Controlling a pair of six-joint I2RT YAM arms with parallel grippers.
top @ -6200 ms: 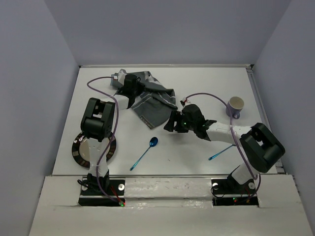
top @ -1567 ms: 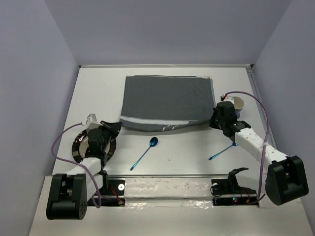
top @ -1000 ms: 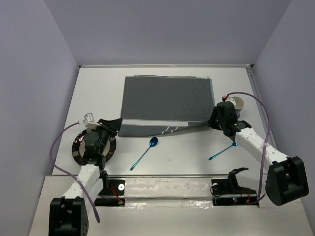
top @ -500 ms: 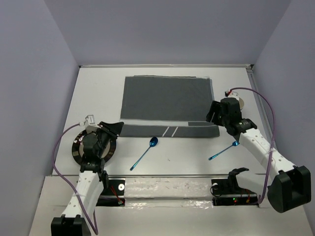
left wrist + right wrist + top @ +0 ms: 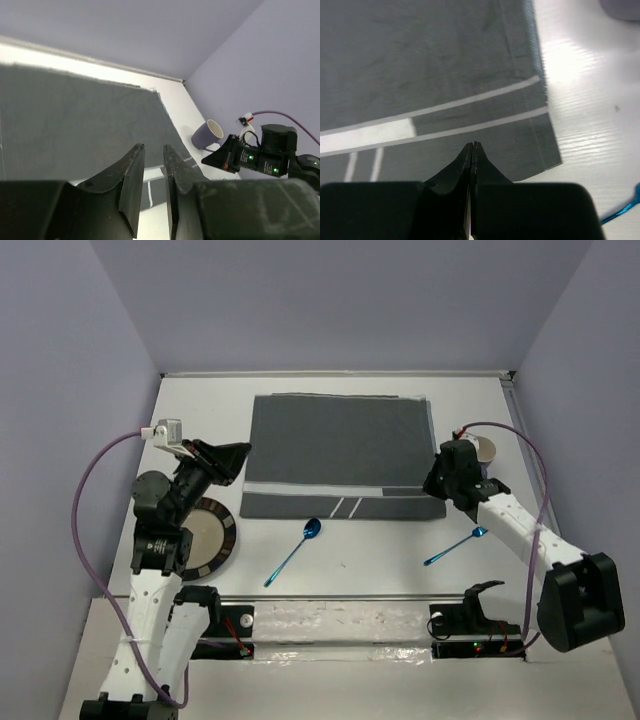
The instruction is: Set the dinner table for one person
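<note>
**Mat down flat, both claws bare**

Here's the large flat white rectangular bench [image 5: 370, 552], metal-rimmed and boxed in by pale lavender wall panels [image 5: 80, 390], running out from the two arm bases.

Containers first. One smooth lavender mug [image 5: 207, 136] stands upright just off the mat's right edge. Its pale inside shows at the mouth, but I can't see deep enough to tell what it holds. One round plate [image 5: 205, 535], dark rim and pale centre, sits near the left arm.

One dark grey woven cloth placemat [image 5: 340, 455], white-striped along its near side, lies spread flat.

Two slim, shiny blue utensils: a spoon [image 5: 295, 548] just in front of the mat, and another [image 5: 455, 547] off to the right, its head too small to read.

The left claw [image 5: 152, 150] hangs raised by the mat's left edge, fingers a narrow gap apart, pinching nothing. The right claw [image 5: 472, 145] sits over the mat's near right corner, fingers pressed together, gripping nothing.
</note>
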